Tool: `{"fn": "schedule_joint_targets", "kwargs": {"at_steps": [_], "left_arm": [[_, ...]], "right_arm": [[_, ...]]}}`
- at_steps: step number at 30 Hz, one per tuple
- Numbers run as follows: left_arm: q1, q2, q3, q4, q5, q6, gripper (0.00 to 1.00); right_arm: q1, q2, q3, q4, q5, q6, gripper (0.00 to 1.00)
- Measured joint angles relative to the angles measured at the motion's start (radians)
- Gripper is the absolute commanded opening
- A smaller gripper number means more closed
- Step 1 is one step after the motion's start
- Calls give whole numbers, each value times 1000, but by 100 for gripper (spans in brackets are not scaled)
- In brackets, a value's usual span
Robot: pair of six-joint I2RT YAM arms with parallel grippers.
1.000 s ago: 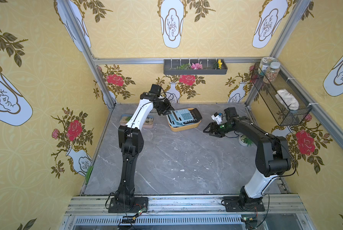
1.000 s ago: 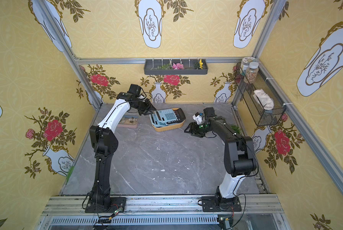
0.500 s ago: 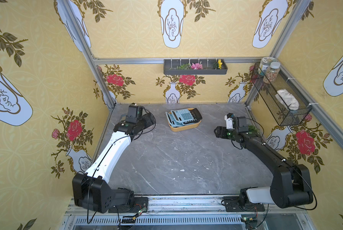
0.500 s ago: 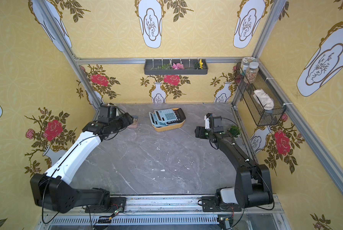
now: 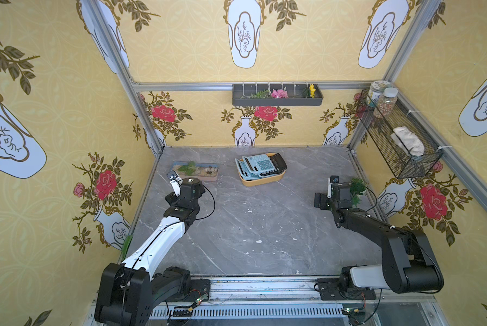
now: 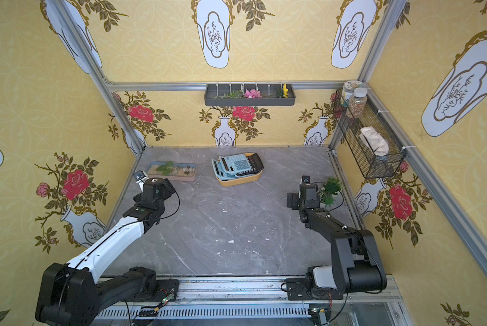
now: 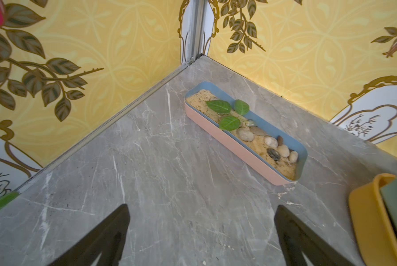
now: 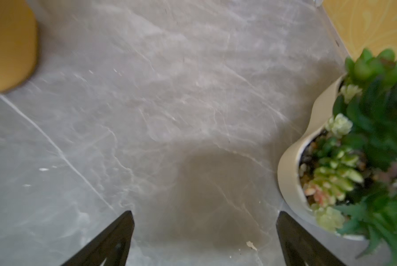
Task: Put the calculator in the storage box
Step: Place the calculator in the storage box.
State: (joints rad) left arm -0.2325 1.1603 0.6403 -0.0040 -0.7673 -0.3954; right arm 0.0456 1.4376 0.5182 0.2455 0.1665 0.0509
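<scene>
The storage box (image 5: 262,178) sits toward the back edge of the counter (image 5: 250,225), about midway between the side walls, with a wide stretch of grey surface in front of it and between the arms. Three calculators (image 5: 260,164) lie stacked in it, overhanging its rim: two pale blue, one black. One planter tray (image 7: 218,135) lies near the back left corner, and one potted succulent (image 8: 292,175) stands by the right edge. The left tool (image 7: 202,205) and right tool (image 8: 205,211) both have their jaws wide apart, holding nothing — well clear of the box.
</scene>
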Motion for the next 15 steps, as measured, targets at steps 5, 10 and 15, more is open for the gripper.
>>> {"fn": "schedule_joint_targets", "kwargs": {"at_steps": [5,10,15], "left_arm": [[31,-2,-92,98,-26,22,100],[64,2,-89,157,32,33,100],[66,-78,-134,165,68,78,100]], "right_arm": [[37,35,-63,171,43,-16,97],[3,-35,-224,378,39,-21,97],[12,-8,-291,522,-18,-30,97]]}}
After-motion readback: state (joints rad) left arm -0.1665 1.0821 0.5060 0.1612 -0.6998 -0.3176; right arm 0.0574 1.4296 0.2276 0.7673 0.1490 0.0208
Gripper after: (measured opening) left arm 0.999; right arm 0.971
